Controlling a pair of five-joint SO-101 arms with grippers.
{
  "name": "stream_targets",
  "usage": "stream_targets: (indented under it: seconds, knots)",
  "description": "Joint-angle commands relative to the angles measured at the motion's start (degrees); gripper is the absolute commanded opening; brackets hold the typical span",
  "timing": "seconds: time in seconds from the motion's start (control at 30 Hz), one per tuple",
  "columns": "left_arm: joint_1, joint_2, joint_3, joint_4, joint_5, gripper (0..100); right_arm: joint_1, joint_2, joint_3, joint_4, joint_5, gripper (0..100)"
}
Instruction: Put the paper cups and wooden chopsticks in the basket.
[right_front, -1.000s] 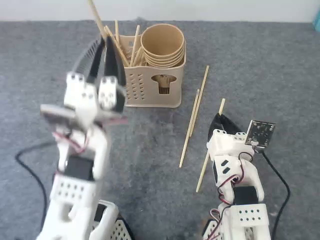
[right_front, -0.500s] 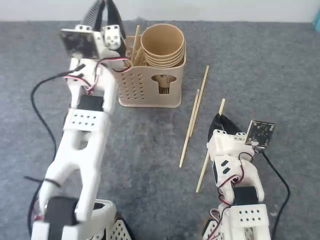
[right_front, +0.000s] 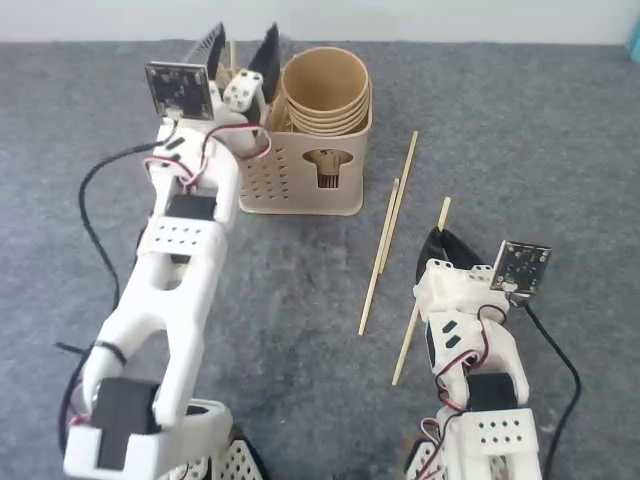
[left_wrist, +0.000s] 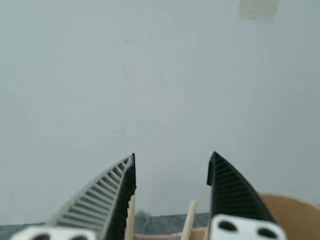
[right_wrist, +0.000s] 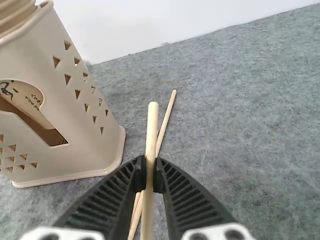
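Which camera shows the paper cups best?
The high view: the stacked paper cups sit in the basket, open mouths up, with the top rim in full sight. The left wrist view catches a brown edge of them; the right wrist view shows what are probably their stacked rims.

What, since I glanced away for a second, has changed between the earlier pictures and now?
The left claw swung forward over the basket and opened, letting go of the stick it held up; that one cannot be told apart from the chopsticks standing there. Unchanged: the right claw shut on a chopstick above the mat, two loose chopsticks beside it, the cups in the basket.
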Motion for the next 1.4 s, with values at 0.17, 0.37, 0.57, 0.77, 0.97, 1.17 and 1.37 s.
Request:
stream_targets:
  seconds: [0.17,0.37,0.57,0.77,0.97,1.17,1.37]
  knots:
    - [-4.9,-27.1,11.5,21.0,0.8,18,0.0,-1.3,1.1,0.0,-0.7,0.6]
    - [-10.3,-46.7,18.8,42.4,0.9,12,-0.1,-1.3,1.1,0.1,-0.7,0.6]
    - [-12.9,-60.4,33.2,49.1,1.0,1,0.7,-1.3,1.1,-0.2,-0.6,0.6]
    - [-12.7,-65.9,48.6,48.9,5.5,1,-0.8,-1.3,-1.2,-0.7,6.3,0.6]
    - [-9.0,-65.8,54.7,48.8,2.8,1,-1.6,-1.3,-10.1,-1.9,9.6,0.6]
    - [-1.5,-65.9,60.4,45.4,-1.7,1,-4.3,-1.3,-20.3,-4.4,16.2,0.6]
    - [-1.6,-65.9,59.3,49.1,-2.0,1,-10.4,-0.7,-20.7,-22.0,22.9,0.6]
